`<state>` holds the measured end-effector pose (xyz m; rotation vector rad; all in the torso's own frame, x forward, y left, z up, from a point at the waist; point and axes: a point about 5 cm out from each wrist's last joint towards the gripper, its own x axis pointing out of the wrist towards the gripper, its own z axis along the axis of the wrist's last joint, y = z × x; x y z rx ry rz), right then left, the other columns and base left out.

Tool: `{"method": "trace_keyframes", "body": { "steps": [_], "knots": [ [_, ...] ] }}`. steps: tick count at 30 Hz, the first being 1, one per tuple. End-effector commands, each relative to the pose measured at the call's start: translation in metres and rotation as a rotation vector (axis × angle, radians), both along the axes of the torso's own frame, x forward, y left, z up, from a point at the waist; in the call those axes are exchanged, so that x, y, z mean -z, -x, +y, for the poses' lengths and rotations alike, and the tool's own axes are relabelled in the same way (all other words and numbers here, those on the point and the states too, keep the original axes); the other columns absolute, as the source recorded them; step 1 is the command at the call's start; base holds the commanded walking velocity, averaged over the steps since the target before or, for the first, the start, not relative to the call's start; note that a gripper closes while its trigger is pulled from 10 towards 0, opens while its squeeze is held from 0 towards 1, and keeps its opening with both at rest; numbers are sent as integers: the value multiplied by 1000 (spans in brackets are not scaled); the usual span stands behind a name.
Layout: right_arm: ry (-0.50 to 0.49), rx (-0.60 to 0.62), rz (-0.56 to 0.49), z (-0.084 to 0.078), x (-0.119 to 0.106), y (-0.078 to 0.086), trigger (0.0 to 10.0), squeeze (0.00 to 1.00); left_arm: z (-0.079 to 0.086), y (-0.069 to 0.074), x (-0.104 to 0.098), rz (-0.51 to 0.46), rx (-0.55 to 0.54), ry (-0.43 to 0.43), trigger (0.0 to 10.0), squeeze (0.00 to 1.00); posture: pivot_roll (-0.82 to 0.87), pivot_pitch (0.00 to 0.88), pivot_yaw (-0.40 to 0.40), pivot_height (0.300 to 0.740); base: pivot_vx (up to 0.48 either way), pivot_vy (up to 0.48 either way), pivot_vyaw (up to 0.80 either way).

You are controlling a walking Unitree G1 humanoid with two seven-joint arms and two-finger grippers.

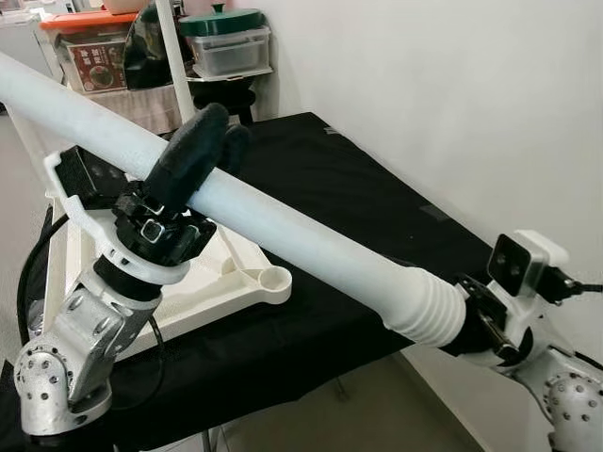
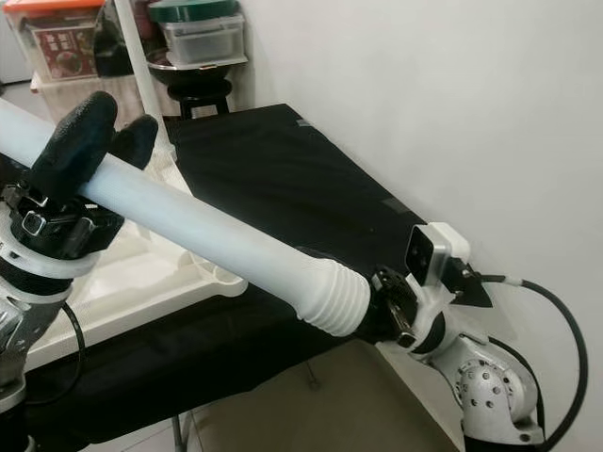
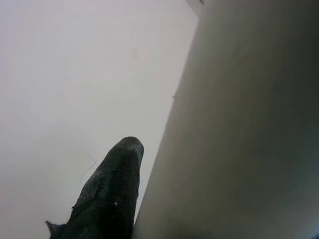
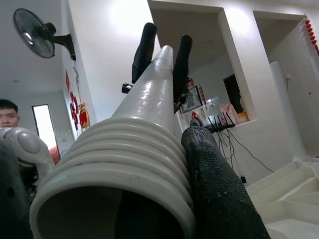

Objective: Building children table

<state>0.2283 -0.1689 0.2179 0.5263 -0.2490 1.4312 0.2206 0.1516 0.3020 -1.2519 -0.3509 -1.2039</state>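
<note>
The left gripper (image 1: 203, 141) has its two black fingers (image 1: 188, 155) clamped narrow around the white table leg (image 1: 283, 231), one finger over the top and one behind, about mid-shaft. The right gripper (image 2: 382, 315) is closed on the same leg at its ribbed threaded end (image 2: 330, 292); in the right wrist view one finger (image 4: 219, 184) presses along the ribs beside the hollow mouth. The leg runs as a long diagonal from 10 o'clock to 4 o'clock in the head views, held in the air above the black-covered table (image 1: 367, 188).

Under the left gripper, around 7 o'clock, the white plastic tabletop (image 1: 226, 282) lies upside down on the cloth, its round corner socket (image 1: 273, 278) just below the shaft and apart from it.

The threaded end now points away from that socket, toward the wall (image 1: 452, 94), so the leg probably needs turning. The main risk, I judge, is the smooth shaft slipping in the left fingers during the swing, or the two arms twisting against each other and jamming. A crooked entry could cross the threads. A person (image 4: 7, 114) stands behind, at 9 o'clock in the right wrist view, within the sweep of the long end.
</note>
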Motion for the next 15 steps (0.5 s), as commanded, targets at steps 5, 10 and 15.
{"method": "trace_keyframes", "body": {
  "steps": [5,10,15],
  "knots": [
    [60,48,22,-2,8,-4,10000,0,-1,7,-4,-45,47,15,0,0,-41,0,8,740,0,0,0],
    [48,58,62,-3,10,-7,10000,1000,6,4,-10,-56,10,20,0,0,-40,0,4,740,0,0,0],
    [51,82,73,-6,14,-7,10000,1000,16,-1,-23,-90,-40,38,0,0,-43,0,5,740,0,0,0]
  ]
}}
